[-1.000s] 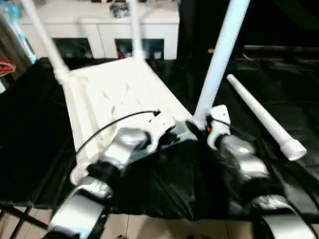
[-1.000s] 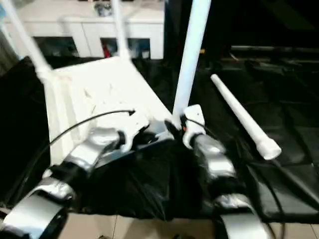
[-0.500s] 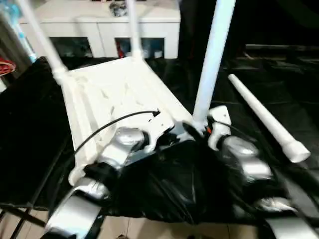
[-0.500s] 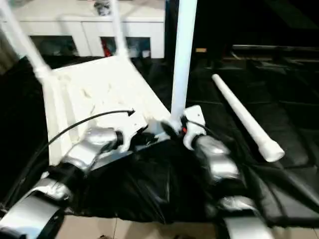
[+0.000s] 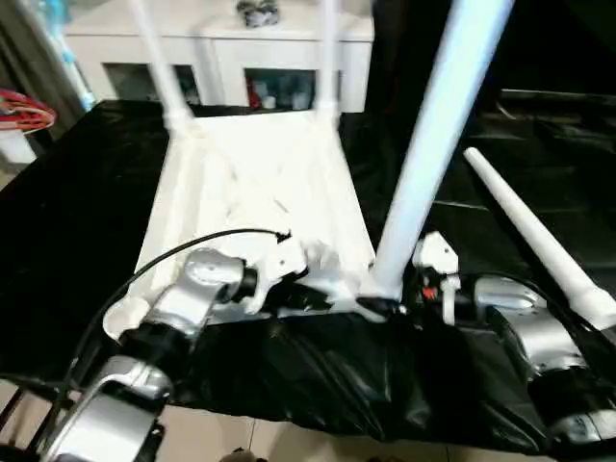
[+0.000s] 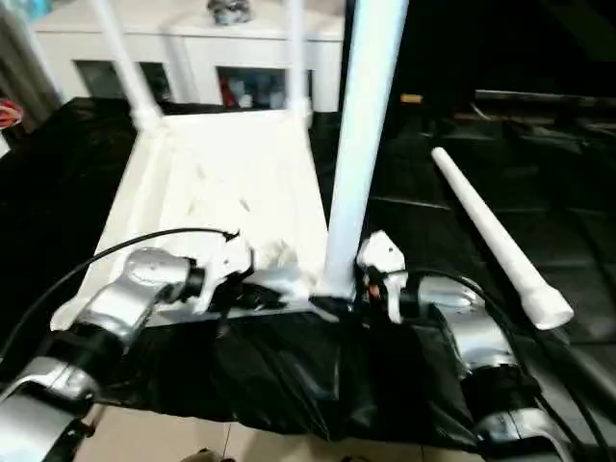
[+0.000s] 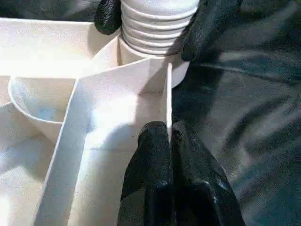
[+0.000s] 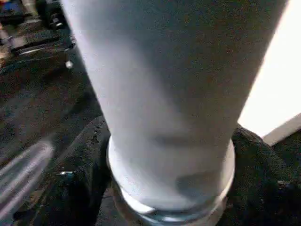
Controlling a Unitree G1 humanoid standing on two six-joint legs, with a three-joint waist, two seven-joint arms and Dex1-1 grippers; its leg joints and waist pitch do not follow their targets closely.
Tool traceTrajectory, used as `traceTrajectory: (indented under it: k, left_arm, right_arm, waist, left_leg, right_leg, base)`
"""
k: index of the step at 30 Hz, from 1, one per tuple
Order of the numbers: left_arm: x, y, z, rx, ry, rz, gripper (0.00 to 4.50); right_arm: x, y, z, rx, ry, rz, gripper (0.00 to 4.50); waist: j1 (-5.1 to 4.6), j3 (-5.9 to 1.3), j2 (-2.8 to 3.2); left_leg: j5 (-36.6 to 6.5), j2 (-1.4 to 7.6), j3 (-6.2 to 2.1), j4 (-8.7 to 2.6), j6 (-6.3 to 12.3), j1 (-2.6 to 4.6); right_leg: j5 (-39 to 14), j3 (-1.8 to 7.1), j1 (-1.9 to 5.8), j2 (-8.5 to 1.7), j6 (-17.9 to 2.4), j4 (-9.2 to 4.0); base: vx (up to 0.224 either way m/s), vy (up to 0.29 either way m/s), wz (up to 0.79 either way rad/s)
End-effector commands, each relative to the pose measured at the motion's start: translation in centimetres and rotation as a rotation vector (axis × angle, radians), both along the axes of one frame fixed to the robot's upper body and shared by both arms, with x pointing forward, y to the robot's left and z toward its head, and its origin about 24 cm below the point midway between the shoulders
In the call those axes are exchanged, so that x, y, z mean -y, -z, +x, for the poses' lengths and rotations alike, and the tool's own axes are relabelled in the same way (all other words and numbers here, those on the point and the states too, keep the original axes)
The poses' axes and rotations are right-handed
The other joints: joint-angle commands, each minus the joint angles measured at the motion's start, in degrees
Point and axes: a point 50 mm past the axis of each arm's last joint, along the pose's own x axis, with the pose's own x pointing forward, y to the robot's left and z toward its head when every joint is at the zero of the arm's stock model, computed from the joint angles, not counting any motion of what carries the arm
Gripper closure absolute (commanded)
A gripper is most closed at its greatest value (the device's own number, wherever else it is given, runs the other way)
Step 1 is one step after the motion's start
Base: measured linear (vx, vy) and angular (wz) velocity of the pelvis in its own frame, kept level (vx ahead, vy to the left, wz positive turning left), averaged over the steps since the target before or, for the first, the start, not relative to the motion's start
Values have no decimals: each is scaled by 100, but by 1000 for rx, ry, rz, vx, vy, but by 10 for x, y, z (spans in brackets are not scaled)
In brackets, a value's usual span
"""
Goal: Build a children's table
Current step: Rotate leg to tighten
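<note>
Table top (image 5: 255, 192): inverted on black-draped tabletop (image 5: 67, 221); two far legs seated. Near leg (image 5: 428, 144): upright in near corner socket, right pincer (image 7: 150, 23) clasped round its ribbed base. Left pincer (image 7: 170, 141): pinched shut on rim rib. Loose leg (image 5: 539, 241): lying right. Step: seating third leg. Next: press home, fetch the loose leg.

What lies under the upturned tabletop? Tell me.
A black sheet spreads out from under the tabletop on every side, with its near edge hanging over in folds. The tabletop itself covers whatever lies directly beneath, so the supporting surface cannot be seen.
</note>
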Motion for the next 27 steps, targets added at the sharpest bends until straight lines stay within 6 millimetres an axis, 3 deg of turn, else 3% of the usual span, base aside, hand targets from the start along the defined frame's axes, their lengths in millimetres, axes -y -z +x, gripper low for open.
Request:
traceTrajectory:
  k: [1,10,16,20,22,25,26,27]
  left_arm:
    - [9,-8,-1,22,49,-36,450]
    - [16,-7,2,39,5,-46,450]
    - [38,-11,25,117,-251,-47,450]
    - [50,-14,32,135,-348,-61,450]
    - [60,-17,37,152,-419,-77,450]
    - [66,-18,37,161,-420,-89,450]
    - [66,-18,37,162,-414,-91,450]
    - [67,-18,35,163,-395,-96,450]
  right_arm:
    - [-10,4,-8,-45,-74,11,147]
    - [-15,9,-7,-46,-11,35,173]
    - [-19,18,31,8,475,32,174]
    - [-27,23,40,-13,618,38,174]
    - [-39,26,46,-24,719,51,174]
    - [-52,24,48,-1,705,68,174]
    - [-54,24,48,-2,695,78,140]
    - [-55,24,47,-10,683,98,140]
  waist:
    - [2,-395,-96]
    - [1,-400,-109]
    - [-172,-356,-127]
    - [-257,-355,-134]
    - [-277,-374,-136]
    - [-281,-386,-125]
    - [-275,-392,-136]
    - [-268,-395,-130]
  left_leg:
    - [-1170,177,-53,-394,483,70]
    - [-1148,168,-49,-391,428,60]
    - [-1462,96,-86,-409,135,78]
    - [-1472,66,-79,-386,265,67]
    - [-1399,71,-81,-381,259,60]
    - [-1378,84,-81,-384,327,52]
    - [-1327,87,-76,-383,369,41]
    - [-1304,94,-76,-386,390,45]
  right_leg:
    - [-1982,264,276,-321,-1086,-379]
    - [-1895,278,291,-324,-1098,-369]
    - [-2851,222,271,-329,-779,-501]
    - [-3000,204,256,-314,-681,-558]
    - [-2841,204,265,-311,-742,-532]
    - [-2592,212,271,-318,-842,-508]
    - [-2418,223,282,-315,-897,-483]
    - [-2325,227,283,-317,-938,-469]
  base:
    - [0,0,0]
    - [0,0,0]
    - [0,0,0]
    - [0,0,0]
    - [0,0,0]
    - [0,0,0]
    - [0,0,0]
    - [0,0,0]
